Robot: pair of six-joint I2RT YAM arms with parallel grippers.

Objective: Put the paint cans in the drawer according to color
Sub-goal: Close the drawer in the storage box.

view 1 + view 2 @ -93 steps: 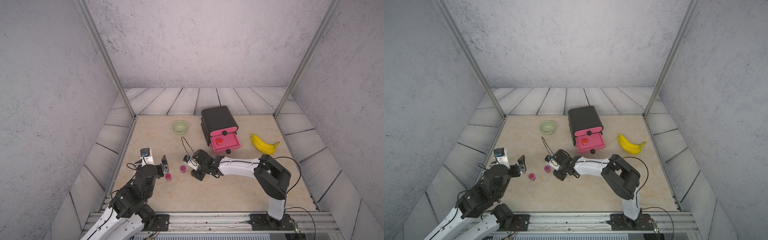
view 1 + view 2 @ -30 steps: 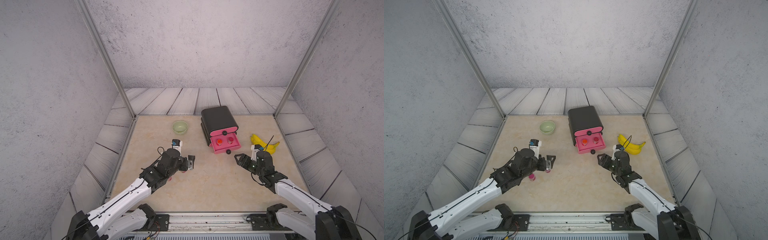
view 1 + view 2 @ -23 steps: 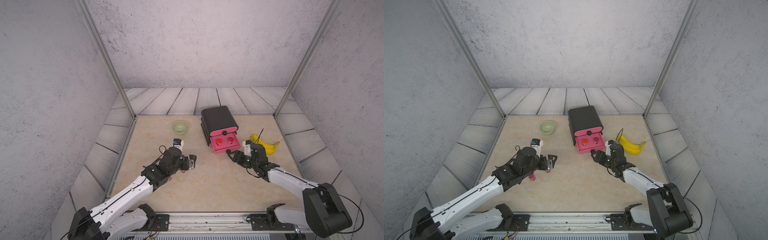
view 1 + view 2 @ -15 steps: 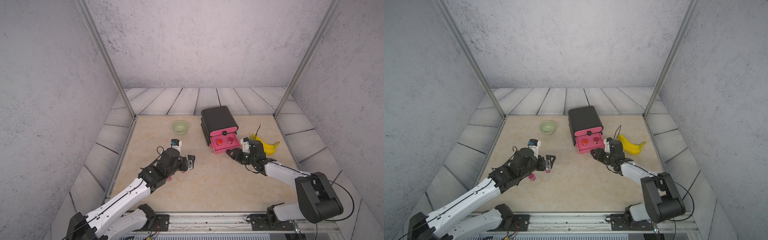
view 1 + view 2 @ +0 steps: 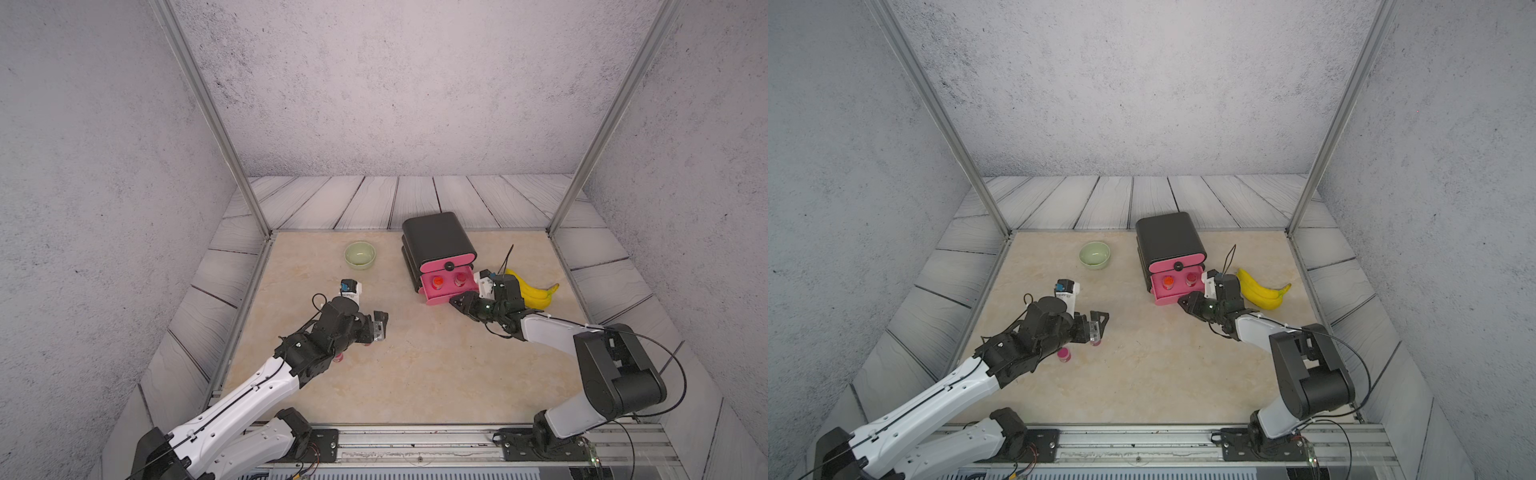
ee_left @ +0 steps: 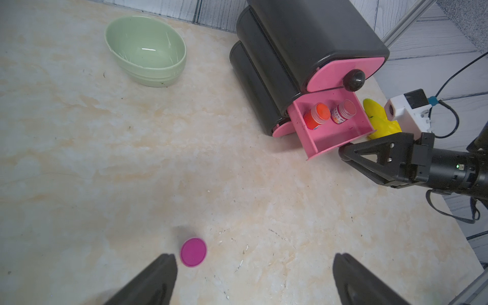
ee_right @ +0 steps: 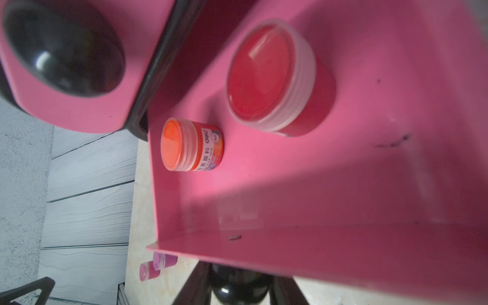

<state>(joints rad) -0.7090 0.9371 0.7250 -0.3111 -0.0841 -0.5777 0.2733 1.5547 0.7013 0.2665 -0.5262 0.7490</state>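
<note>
Both top views look from high above the near edge of the desk [image 5: 415,374], tilted down toward the back wall [image 5: 395,83]. They take in the whole desk, the bowl [image 5: 360,264] and the drawer [image 5: 436,237], and share nearly everything. The left wrist camera hangs over the desk, looking out between the fingers of the left gripper [image 6: 254,257] toward the drawer and the right gripper [image 6: 346,155]. The right wrist camera, rolled sideways, sits very near the drawer's pulled-out tray, looking in at an orange and a red paint can [image 7: 266,74], which the left wrist view also shows from farther off.
</note>
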